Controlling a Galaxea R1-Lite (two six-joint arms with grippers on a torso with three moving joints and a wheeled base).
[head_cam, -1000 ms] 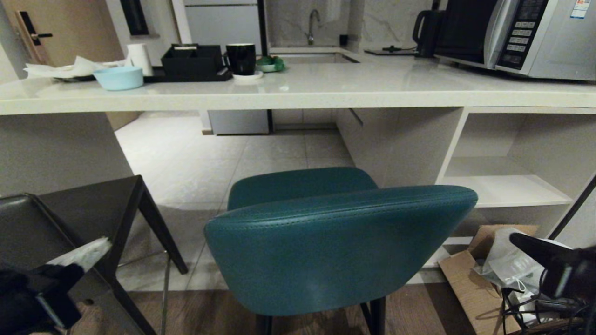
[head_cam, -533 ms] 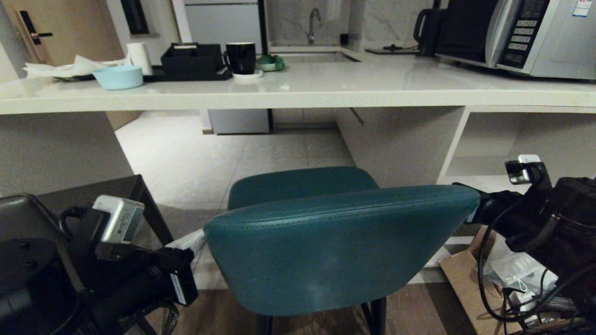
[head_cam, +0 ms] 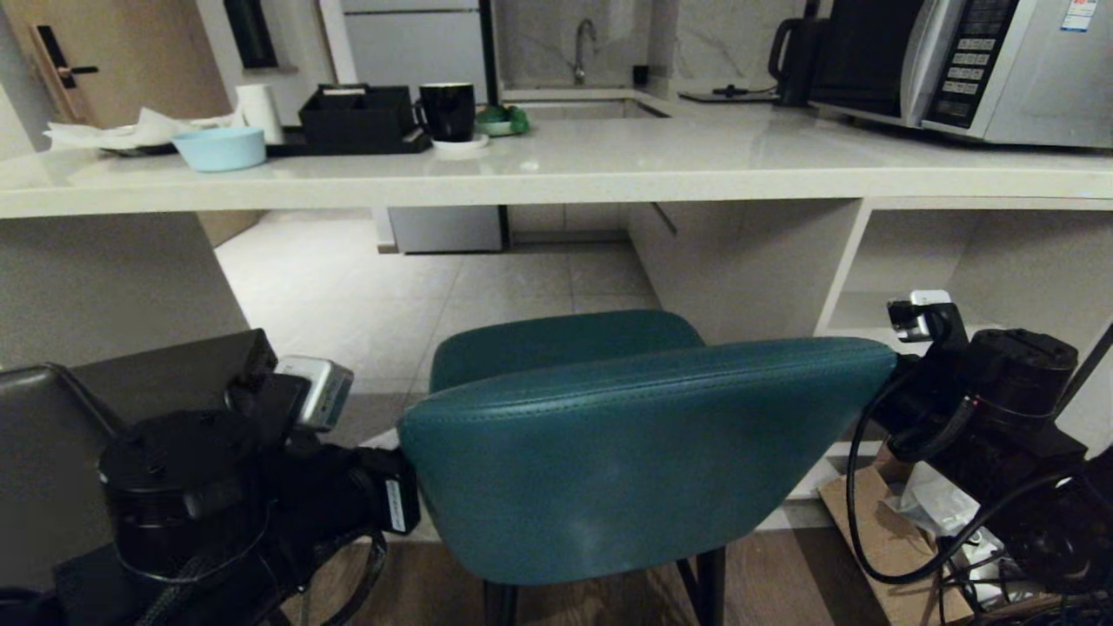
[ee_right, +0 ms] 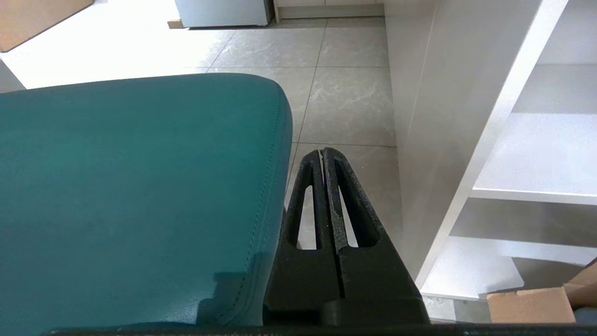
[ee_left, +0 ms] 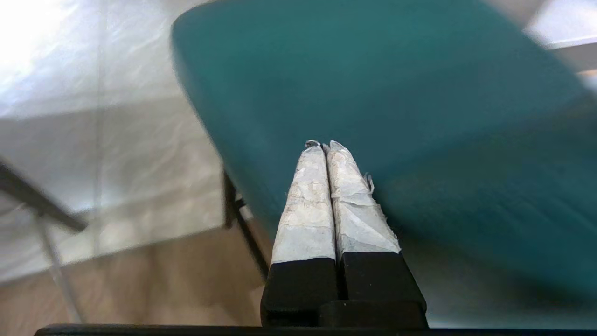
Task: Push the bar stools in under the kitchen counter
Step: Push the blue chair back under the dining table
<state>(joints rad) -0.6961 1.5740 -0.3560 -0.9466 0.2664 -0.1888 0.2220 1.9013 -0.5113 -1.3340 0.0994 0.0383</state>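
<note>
- Teal stool (head_cam: 643,452) stands at 6 o'clock before the desk (head_cam: 556,178), its seat short of the desk edge.
- Dark stool (head_cam: 52,452) stands at 8 o'clock, beside the teal one.
- Left pincer (ee_left: 323,145): fingers pressed together, holding nothing, at the backrest's 9 o'clock end.
- Right pincer (ee_right: 322,151): fingers pressed together, empty, just beside the backrest's 3 o'clock end.
</note>
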